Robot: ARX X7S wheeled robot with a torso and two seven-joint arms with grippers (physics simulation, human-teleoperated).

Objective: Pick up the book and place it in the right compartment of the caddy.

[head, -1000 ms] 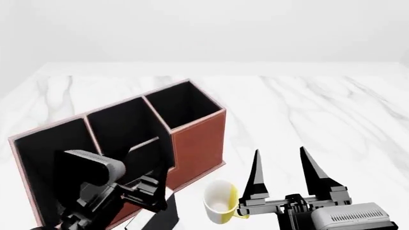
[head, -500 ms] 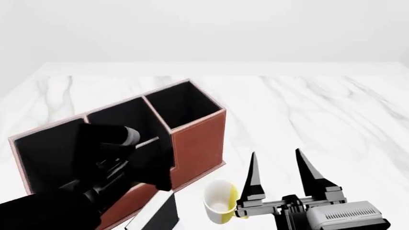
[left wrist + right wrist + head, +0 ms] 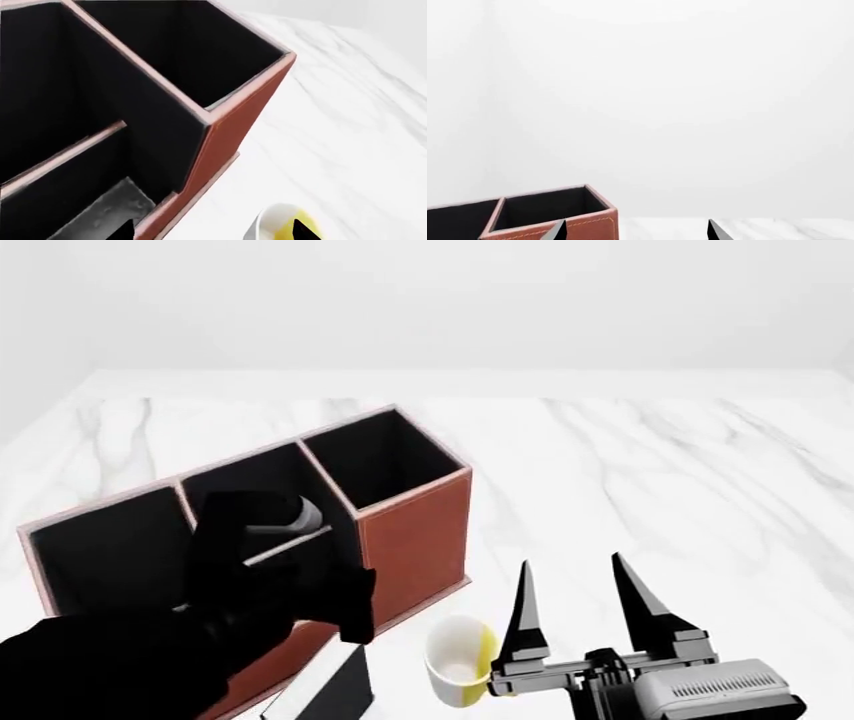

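Observation:
The reddish-brown caddy (image 3: 407,540) stands on the left of the marble table, and its right compartment (image 3: 387,455) is a deep black well. The book (image 3: 344,692), black with a white edge, stands at the bottom of the head view, just in front of the caddy. My left arm (image 3: 247,590) hangs over the caddy's front and middle. In its wrist view the left gripper (image 3: 213,232) is open above the caddy's (image 3: 230,130) front corner, with the right compartment (image 3: 180,50) beyond. The right gripper (image 3: 571,565) is open, fingers pointing up, right of the book.
A white mug (image 3: 461,660) with a yellow inside stands between the book and my right gripper; it also shows by a left fingertip (image 3: 280,225). The right wrist view looks over the caddy's top (image 3: 547,212) towards a blank wall. Marble table (image 3: 641,470) stretches right and back.
My left arm has risen and swung forward over the caddy, now covering its front and middle. The right gripper has edged slightly left. The book and mug have not moved.

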